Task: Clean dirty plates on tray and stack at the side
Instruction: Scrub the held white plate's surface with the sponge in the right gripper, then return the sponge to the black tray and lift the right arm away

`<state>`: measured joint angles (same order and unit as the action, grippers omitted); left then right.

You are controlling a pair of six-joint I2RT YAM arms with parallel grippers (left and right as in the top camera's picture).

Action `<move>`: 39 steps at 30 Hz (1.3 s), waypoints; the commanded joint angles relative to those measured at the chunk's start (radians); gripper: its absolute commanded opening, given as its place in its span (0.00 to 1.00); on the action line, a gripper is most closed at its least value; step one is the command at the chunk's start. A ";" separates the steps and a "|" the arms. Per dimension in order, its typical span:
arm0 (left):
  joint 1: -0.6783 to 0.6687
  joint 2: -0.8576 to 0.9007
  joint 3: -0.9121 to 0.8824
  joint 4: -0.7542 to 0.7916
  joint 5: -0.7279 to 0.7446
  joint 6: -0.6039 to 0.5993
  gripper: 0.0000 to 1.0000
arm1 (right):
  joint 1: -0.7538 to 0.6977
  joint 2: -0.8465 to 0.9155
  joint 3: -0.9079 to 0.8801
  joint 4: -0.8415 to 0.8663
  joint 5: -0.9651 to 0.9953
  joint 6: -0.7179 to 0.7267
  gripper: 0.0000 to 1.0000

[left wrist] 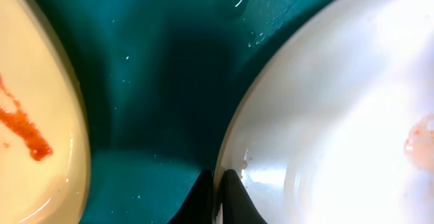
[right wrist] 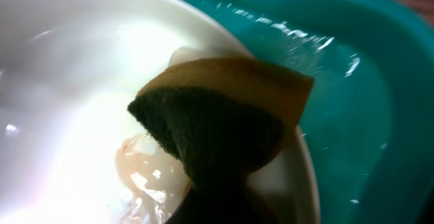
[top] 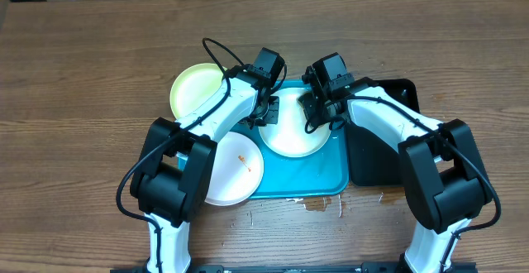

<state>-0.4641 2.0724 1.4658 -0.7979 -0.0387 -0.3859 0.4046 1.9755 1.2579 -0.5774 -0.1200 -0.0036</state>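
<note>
A white plate [top: 291, 132] lies on the cyan tray [top: 318, 182]. My left gripper [top: 269, 112] is shut on its left rim; in the left wrist view the two fingers [left wrist: 218, 200] pinch the rim of that plate [left wrist: 339, 115]. My right gripper [top: 318, 112] is shut on a yellow and dark green sponge [right wrist: 224, 115] pressed on the plate [right wrist: 81, 81], next to a pale pink wet smear [right wrist: 142, 170]. A second white plate [top: 235, 170] with an orange smear overlaps the tray's front edge. A pale yellow-green plate [top: 194, 87] lies on the tray's back left corner.
A narrow black tray [top: 376, 153] lies right of the cyan tray, under my right arm. A small brown wet spot [top: 318, 204] is on the wooden table at the cyan tray's front edge.
</note>
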 commanded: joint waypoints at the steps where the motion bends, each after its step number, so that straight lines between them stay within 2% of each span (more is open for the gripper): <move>1: 0.000 0.015 -0.007 -0.005 -0.012 0.012 0.04 | 0.011 0.033 0.001 -0.070 -0.183 -0.013 0.04; 8: 0.000 0.015 -0.007 -0.006 -0.012 0.012 0.04 | 0.010 0.033 0.045 -0.118 -0.402 -0.026 0.04; 13: 0.000 0.015 -0.007 -0.006 -0.012 0.012 0.04 | -0.030 0.027 0.170 -0.192 -0.521 -0.019 0.04; 18: 0.000 0.015 -0.007 -0.006 -0.012 0.013 0.04 | -0.151 0.008 0.375 -0.395 -0.499 -0.019 0.04; 21: 0.000 0.015 -0.007 -0.006 -0.012 0.012 0.04 | -0.215 -0.006 0.419 -0.489 -0.451 -0.019 0.04; 27: 0.000 0.015 -0.007 -0.006 -0.012 0.012 0.05 | -0.350 -0.018 0.414 -0.669 -0.228 -0.020 0.04; 33: 0.000 0.015 -0.007 -0.005 -0.013 0.012 0.06 | -0.438 -0.018 0.328 -0.688 -0.131 -0.003 0.04; 38: 0.000 0.015 -0.007 -0.006 -0.013 0.012 0.06 | -0.460 -0.018 0.232 -0.610 -0.085 0.016 0.04; 39: 0.000 0.015 -0.007 -0.006 -0.013 0.012 0.09 | -0.460 -0.018 0.220 -0.599 -0.068 0.016 0.04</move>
<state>-0.4629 2.0724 1.4658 -0.8028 -0.0399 -0.3855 -0.0555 1.9884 1.5196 -1.2118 -0.2523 0.0006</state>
